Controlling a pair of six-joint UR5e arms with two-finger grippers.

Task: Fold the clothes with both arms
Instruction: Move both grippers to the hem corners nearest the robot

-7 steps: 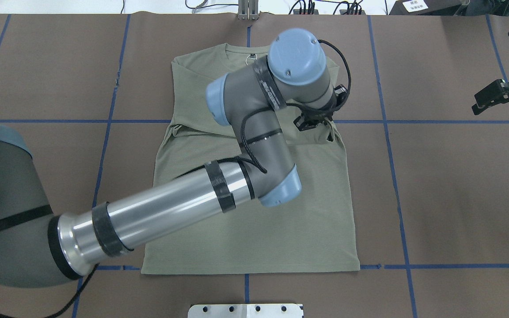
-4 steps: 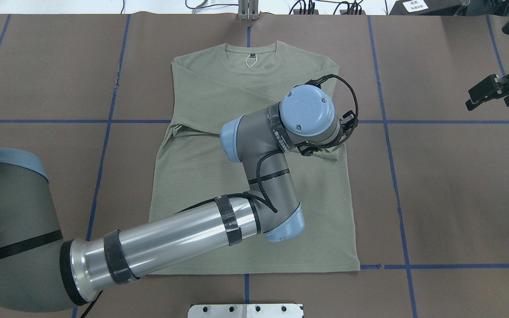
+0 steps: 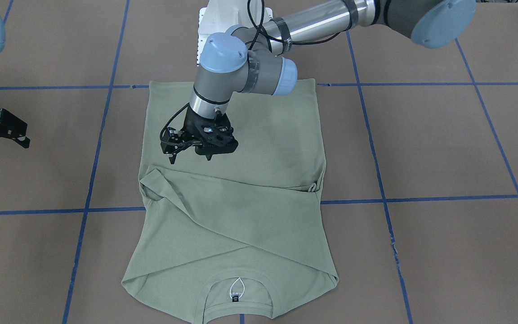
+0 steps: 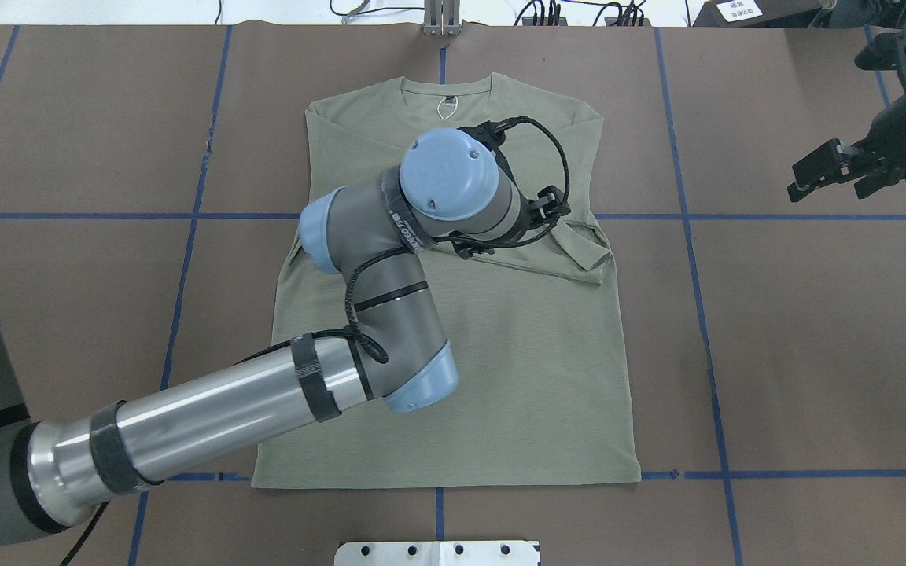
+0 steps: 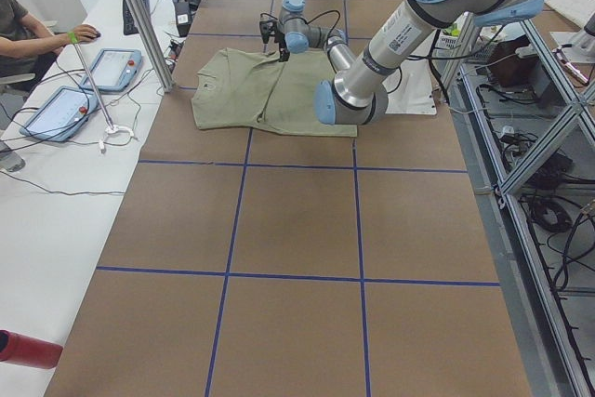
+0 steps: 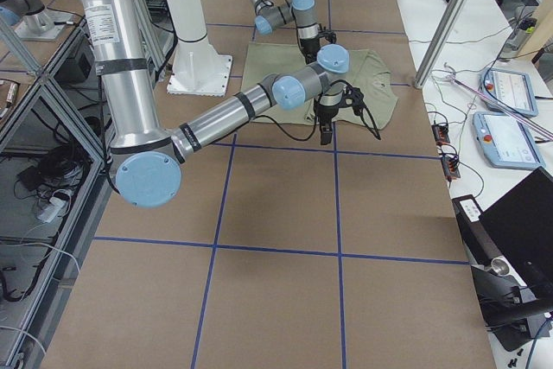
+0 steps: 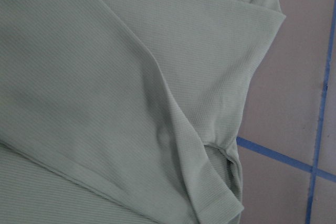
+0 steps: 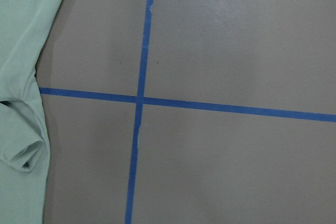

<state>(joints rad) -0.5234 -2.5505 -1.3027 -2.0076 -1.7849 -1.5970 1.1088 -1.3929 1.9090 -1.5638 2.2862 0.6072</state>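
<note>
The pale sage-green shirt [image 4: 516, 377] lies flat on the brown table, neck label [image 4: 447, 106] at the far side, both sleeves folded across the chest. One sleeve's cuff [image 4: 587, 251] rests near the shirt's right edge and also shows in the left wrist view as the cuff [image 7: 220, 198]. My left gripper [image 3: 190, 158] hovers open just above the shirt's [image 3: 250, 216] middle, holding nothing. My right gripper [image 4: 829, 189] is open over bare table to the shirt's right; the right wrist view shows only the shirt's edge [image 8: 16, 77].
Blue tape lines [image 4: 689, 216] grid the table. The white pedestal base [image 3: 214, 22] stands at the robot's side by the shirt's hem. A metal post [image 4: 441, 20] rises at the far edge. A person [image 5: 19, 25] sits by tablets beyond the table.
My left gripper has let the sleeve cuff down on the shirt's right side and moved left, away from it. The right gripper has drifted slightly inward.
</note>
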